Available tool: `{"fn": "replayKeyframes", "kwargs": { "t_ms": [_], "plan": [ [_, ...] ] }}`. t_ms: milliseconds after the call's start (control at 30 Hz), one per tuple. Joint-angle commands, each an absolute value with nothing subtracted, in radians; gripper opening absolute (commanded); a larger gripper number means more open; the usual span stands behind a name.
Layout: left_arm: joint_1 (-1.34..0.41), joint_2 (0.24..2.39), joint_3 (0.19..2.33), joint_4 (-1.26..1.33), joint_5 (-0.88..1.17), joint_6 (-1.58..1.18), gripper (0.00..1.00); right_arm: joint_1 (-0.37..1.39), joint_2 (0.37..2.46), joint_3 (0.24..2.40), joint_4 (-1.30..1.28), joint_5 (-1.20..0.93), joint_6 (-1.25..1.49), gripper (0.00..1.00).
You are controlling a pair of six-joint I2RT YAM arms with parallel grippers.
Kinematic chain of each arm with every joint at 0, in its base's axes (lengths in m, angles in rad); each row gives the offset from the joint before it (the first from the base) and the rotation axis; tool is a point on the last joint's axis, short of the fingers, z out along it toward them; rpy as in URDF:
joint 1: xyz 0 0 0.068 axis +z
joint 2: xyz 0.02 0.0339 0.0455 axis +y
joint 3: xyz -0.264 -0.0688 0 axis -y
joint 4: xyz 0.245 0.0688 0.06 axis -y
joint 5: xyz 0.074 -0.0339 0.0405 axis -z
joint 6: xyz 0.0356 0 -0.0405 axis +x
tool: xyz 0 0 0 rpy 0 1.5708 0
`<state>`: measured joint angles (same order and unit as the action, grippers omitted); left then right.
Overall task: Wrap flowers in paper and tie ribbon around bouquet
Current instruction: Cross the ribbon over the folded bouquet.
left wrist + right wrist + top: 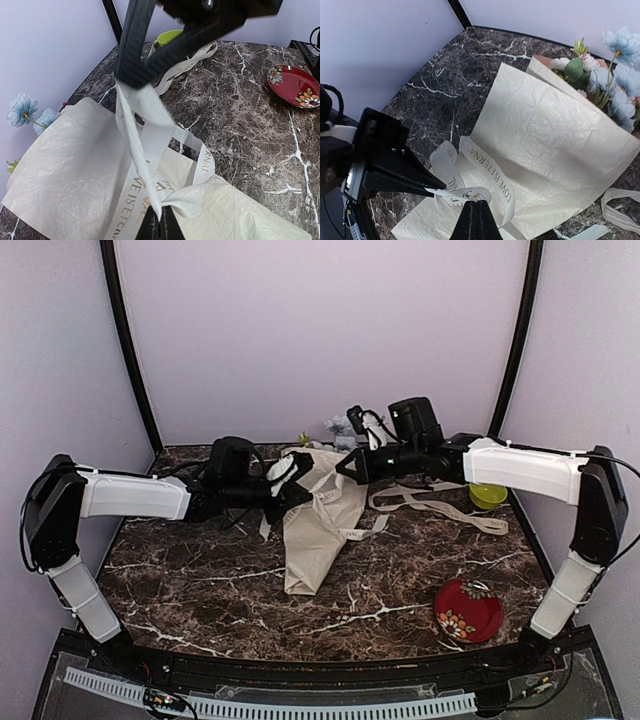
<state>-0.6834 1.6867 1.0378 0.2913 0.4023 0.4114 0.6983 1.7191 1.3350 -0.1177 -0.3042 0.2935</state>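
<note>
The bouquet lies on the marble table as a cream paper (pixel 312 540) cone, with the flowers (pixel 335 426) at its far, wide end. In the right wrist view, blue and white flowers (pixel 612 75) stick out of the paper (pixel 555 125). A printed cream ribbon (pixel 492 172) loops across the cone. My left gripper (pixel 160 210) is shut on one stretch of ribbon (pixel 142 130). My right gripper (pixel 476 204) is shut on another stretch close by. Both grippers meet above the cone, left gripper (pixel 303 492) and right gripper (pixel 342 468) almost tip to tip. The ribbon's loose tail (pixel 430 502) trails to the right.
A lime-green round thing (pixel 488 495) sits at the back right, beside the ribbon's tail. A red flowered plate (pixel 467 610) lies at the front right. Lilac walls close in the table on three sides.
</note>
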Motion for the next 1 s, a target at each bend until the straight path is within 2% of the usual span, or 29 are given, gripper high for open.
{"fn": "replayKeyframes", "kwargs": {
  "t_ms": [0,333,600,733,900,967],
  "plan": [
    [-0.683,1.662,1.016,0.26,0.396,0.427,0.0,0.696,1.602,1.351,-0.086,-0.233,0.259,0.0],
    [-0.683,1.664,1.021,0.258,0.407,0.427,0.0,0.704,1.535,1.348,-0.087,-0.252,0.237,0.0],
    [-0.684,1.661,1.023,0.268,0.404,0.422,0.0,0.703,1.709,1.42,-0.262,-0.257,0.243,0.09],
    [-0.683,1.667,1.022,0.298,0.375,0.388,0.0,0.713,1.694,1.347,-0.185,-0.332,0.279,0.1],
    [-0.683,1.671,1.002,0.363,0.392,0.348,0.0,0.715,1.683,1.277,-0.146,-0.315,0.314,0.25],
    [-0.683,1.672,1.005,0.373,0.403,0.335,0.0,0.716,1.706,1.274,-0.166,-0.327,0.313,0.27]
  ]
}}
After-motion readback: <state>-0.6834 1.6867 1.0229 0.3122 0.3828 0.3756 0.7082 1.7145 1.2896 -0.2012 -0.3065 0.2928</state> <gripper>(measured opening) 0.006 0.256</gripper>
